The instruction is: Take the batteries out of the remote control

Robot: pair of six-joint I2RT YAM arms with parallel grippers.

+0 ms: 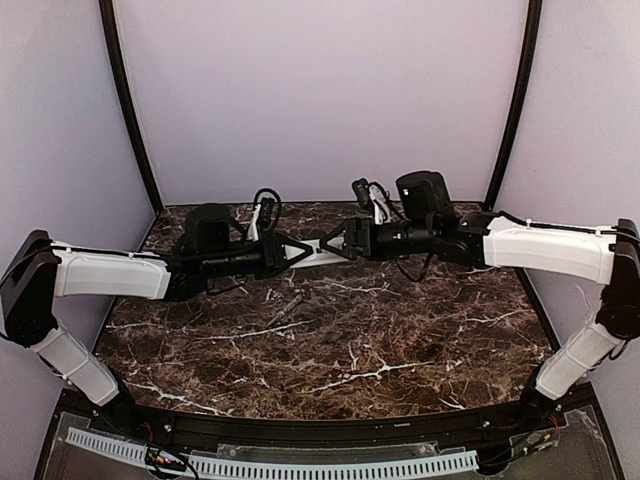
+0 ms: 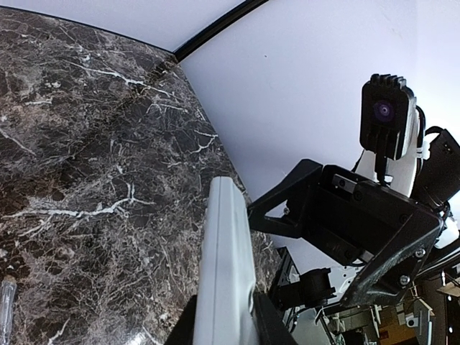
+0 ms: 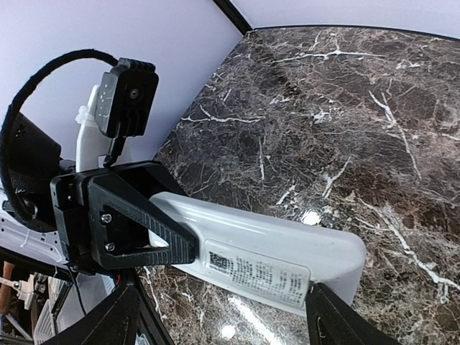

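The dark white-veined marble table (image 1: 400,350) lies under both claws, with pale walls behind. The left arm (image 1: 110,272) and right arm (image 1: 550,250) reach in from opposite sides, and their claws meet nose to nose above the far middle of the table. The left claw (image 1: 290,250) is narrowed down and clamped on one end of the remote control (image 1: 318,255), so the white body is held clear of the marble and juts straight out from its fingertips toward the right claw (image 1: 338,243). In the left wrist view the remote is seen edge-on, with a dark finger (image 2: 267,325) pressed to either side of it. The right claw stands wide. Its two fingers are spread along the remote's length, one near the clamped end and one near the free rounded end, and they lie just beside the body. Whether they touch it cannot be told. The face of the remote turned toward the right claw carries a printed label (image 3: 259,272); its buttons are not in view. A slim cylinder (image 1: 285,308) lies on the marble below the left claw, toward the arm bases. It is too small to identify.
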